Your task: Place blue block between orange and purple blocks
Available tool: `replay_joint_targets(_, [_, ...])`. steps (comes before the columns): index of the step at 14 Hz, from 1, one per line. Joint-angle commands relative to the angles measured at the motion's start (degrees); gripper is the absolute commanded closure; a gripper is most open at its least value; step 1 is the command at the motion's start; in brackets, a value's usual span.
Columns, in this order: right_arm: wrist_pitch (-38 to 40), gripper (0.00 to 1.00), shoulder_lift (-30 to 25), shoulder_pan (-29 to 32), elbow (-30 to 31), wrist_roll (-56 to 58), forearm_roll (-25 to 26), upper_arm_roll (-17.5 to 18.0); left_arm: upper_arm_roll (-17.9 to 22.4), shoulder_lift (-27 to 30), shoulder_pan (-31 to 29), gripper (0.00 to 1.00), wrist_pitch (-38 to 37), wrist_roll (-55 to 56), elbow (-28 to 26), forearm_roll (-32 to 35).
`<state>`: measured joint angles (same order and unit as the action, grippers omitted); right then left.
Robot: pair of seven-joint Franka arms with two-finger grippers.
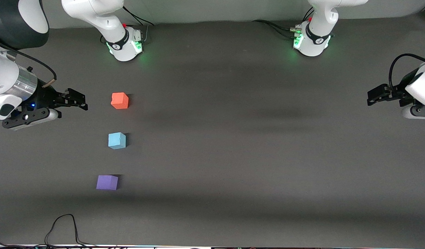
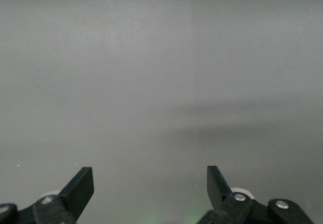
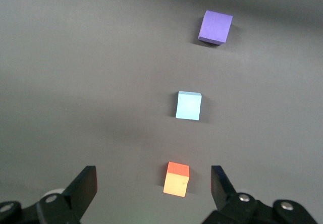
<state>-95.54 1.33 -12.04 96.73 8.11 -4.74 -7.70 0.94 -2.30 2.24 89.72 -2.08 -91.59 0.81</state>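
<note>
A dark grey matte table [image 1: 233,138] fills the front view, with two white robot arms based along its farthest edge. Three small matte cubes of equal size sit in a loose line toward the right arm's end of the table. The orange-red cube [image 1: 120,100] is farthest from the front camera, the light sky-blue cube [image 1: 116,140] sits in the middle, and the violet-purple cube [image 1: 107,182] is nearest the camera. All three rest flat on the table, well apart from one another, none touching. The blue cube lies roughly midway between the other two, though the line bends slightly, since the purple cube sits a little closer to the right arm's end. Judged from this layout, the task looks complete or nearly so: the blue cube already stands between orange and purple, and little if anything seems left beyond confirming the placement. The right gripper [image 1: 74,100] hangs beside the orange cube at the table's edge, its black jaws spread wide and holding nothing; its wrist view shows the three cubes in a row ahead of it. The left gripper [image 1: 376,97] waits at the table's other end, jaws also spread wide and empty, with only bare table in its wrist view.
</note>
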Motion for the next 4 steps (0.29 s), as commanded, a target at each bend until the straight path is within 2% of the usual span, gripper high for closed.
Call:
replay_joint_targets(1, [0.4,0.0,-1.9,0.4,1.5,-1.0,1.2,0.8,0.4,-0.2,0.8,0.0,0.1,0.0,0.5,0.7])
replay_joint_targets(4, [2.8,0.0,-2.2,0.4,0.3,-1.0,1.3,0.5,0.4,-0.2,0.8,0.0,0.3,0.0,0.5,0.8])
